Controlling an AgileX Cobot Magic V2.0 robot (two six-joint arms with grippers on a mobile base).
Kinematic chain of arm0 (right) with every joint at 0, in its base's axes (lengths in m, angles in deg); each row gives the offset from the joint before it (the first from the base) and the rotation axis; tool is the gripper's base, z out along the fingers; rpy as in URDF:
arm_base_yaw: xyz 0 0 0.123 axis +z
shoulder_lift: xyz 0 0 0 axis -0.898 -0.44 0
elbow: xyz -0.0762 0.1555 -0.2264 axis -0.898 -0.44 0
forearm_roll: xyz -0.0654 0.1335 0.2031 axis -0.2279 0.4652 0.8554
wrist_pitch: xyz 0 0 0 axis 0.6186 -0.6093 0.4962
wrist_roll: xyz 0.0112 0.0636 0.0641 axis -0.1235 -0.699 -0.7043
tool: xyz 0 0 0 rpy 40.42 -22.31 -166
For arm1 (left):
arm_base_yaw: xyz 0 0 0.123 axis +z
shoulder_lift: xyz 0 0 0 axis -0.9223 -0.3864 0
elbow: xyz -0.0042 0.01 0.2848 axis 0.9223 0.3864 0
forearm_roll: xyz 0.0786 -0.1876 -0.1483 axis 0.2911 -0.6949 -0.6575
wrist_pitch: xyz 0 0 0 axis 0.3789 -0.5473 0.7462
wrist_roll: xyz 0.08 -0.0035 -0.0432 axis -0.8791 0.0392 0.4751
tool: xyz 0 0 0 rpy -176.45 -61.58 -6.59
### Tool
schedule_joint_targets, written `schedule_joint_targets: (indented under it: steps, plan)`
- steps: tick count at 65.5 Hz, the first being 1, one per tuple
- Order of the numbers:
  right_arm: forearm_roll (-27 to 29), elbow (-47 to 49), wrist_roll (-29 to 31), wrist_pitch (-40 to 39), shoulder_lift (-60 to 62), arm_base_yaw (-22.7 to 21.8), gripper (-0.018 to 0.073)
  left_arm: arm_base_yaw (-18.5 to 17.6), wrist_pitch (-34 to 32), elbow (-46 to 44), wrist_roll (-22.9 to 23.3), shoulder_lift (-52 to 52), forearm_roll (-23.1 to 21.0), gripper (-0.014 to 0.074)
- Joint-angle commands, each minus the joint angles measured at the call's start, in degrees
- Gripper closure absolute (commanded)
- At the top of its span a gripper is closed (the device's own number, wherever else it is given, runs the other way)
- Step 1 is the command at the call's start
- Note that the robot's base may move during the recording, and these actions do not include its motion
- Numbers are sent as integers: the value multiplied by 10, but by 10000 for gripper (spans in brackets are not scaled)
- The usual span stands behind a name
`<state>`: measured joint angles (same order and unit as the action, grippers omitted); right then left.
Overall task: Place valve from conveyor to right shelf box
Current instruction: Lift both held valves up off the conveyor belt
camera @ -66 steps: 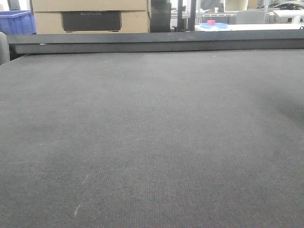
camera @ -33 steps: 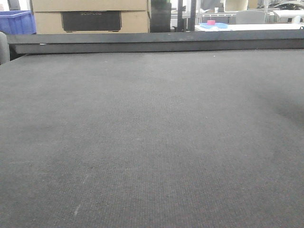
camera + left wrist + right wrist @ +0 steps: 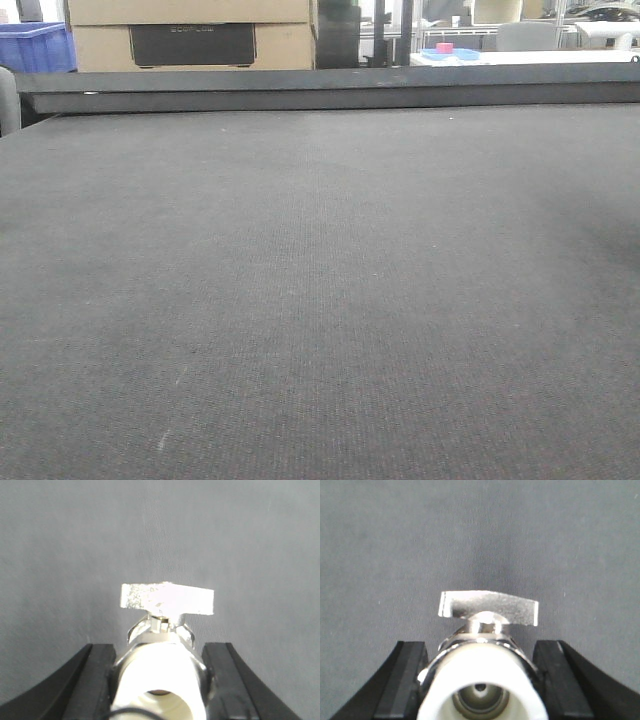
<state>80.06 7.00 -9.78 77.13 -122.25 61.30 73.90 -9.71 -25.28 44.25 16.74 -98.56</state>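
Dark grey woven matting of the conveyor point(image 3: 320, 280) fills the front view, and neither arm shows there. In the left wrist view my left gripper point(image 3: 160, 680) is shut on a valve point(image 3: 160, 675) with a white end cap, its flat silver handle point(image 3: 167, 600) pointing away over the matting point(image 3: 60, 540). In the right wrist view my right gripper point(image 3: 480, 680) is likewise shut on a second valve point(image 3: 482, 680), chrome-bodied with a white open end and a silver handle point(image 3: 490, 607). Black fingers point(image 3: 405, 680) press both its sides. The right shelf box is out of view.
A dark raised rail point(image 3: 320, 95) runs along the belt's far edge. Behind it stand a cardboard box point(image 3: 190, 35), a blue crate point(image 3: 35, 45) at far left, and a white table with a pink object point(image 3: 445, 47) at right.
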Motion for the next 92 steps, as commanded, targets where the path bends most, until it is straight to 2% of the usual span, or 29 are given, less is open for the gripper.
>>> schedule_joint_targets:
  steps: [1, 8, 20, 43, 60, 92]
  plan:
    - [-3, -32, 4, -80, 39, -2, 721, 1, -62, 36, -7, 46, -15, 707]
    - [-3, -75, 4, -117, 73, -2, 721, 1, -107, 93, -7, 105, -15, 707]
    - [-3, -143, 4, -169, 143, -2, 721, 1, -138, 168, -7, 220, -15, 707]
    - [-2, -190, 4, -239, 243, -2, 721, 1, -153, 191, -7, 373, -15, 707]
    - [-2, -190, 4, -251, 259, -2, 721, 1, -152, 191, -7, 406, -15, 707]
    - [-2, -190, 4, -251, 259, -2, 721, 1, -153, 191, -7, 407, -15, 707]
